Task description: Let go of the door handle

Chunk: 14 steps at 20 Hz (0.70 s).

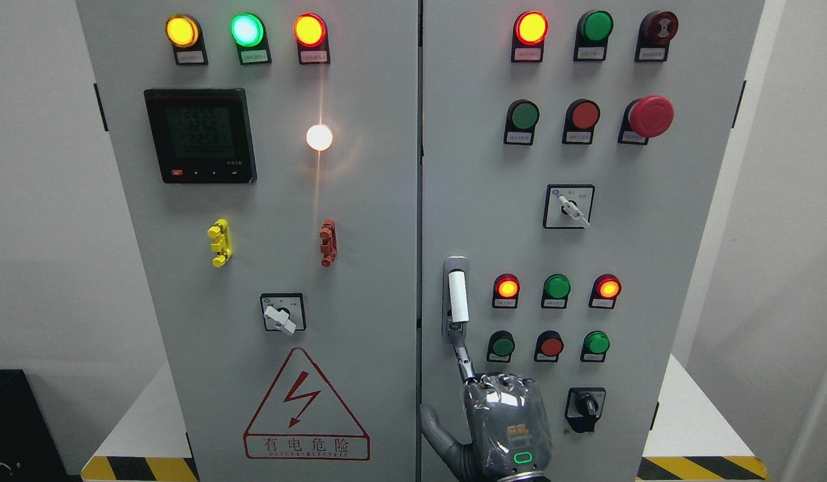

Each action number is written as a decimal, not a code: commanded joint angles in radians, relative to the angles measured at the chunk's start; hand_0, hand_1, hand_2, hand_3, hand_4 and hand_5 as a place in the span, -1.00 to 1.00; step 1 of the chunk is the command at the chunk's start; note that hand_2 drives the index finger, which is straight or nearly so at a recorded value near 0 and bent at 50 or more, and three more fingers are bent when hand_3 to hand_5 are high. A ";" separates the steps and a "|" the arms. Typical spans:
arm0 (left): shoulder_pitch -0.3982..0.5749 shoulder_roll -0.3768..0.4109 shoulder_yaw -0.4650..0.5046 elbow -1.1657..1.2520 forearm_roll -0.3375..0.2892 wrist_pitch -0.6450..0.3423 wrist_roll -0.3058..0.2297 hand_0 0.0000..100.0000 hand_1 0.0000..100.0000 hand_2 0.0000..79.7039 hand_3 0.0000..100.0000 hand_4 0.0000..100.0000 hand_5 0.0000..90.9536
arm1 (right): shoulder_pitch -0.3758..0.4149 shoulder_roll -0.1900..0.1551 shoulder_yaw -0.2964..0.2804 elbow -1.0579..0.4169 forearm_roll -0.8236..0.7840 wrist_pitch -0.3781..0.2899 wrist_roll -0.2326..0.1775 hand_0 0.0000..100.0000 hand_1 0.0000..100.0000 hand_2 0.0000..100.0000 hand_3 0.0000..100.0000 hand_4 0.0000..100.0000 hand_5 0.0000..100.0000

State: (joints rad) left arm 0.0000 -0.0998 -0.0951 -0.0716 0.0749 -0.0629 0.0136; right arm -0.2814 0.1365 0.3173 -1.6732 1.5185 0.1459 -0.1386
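While I watch from the head camera, I start well to the left of the fingers, on the cabinet's left door (359,301): the meter (200,136) sits high up there, and the warning triangle (306,408) is low down, level with the hand. None of that concerns me.

Just right of the door seam is the door handle (457,298), a white upright bar in its metal recess on the right door (654,335), directly above the fingers. My right hand (507,422) comes up from the bottom edge with its back to me and its thumb out to the left. One finger (461,351) is stretched straight up, its tip touching the handle's lower end; the others are clenched at the knuckles and grasp nothing. I judge this pose to be a hook or push on the bar's end, not a full grip, so letting go calls only for drawing that fingertip down and away.

To the right of the fingers lie rows of buttons (552,346) and a black selector (585,406), near the knuckles. I would pull back straight to avoid brushing them.
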 commanded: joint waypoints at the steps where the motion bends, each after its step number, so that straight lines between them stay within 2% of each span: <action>1: 0.017 0.000 0.000 0.000 -0.001 0.000 0.000 -0.76 0.11 -1.00 -1.00 -1.00 -1.00 | 0.004 0.000 -0.001 0.018 0.000 0.000 -0.004 -0.30 -0.56 -0.66 1.00 1.00 1.00; 14: 0.017 0.000 0.000 0.000 0.000 0.000 0.000 -0.76 0.11 -1.00 -1.00 -1.00 -1.00 | 0.004 0.000 -0.001 0.007 -0.001 -0.002 -0.007 -0.30 -0.56 -0.66 1.00 1.00 1.00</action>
State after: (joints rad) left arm 0.0000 -0.0998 -0.0951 -0.0720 0.0746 -0.0629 0.0137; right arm -0.2779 0.1365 0.3163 -1.6671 1.5183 0.1447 -0.1430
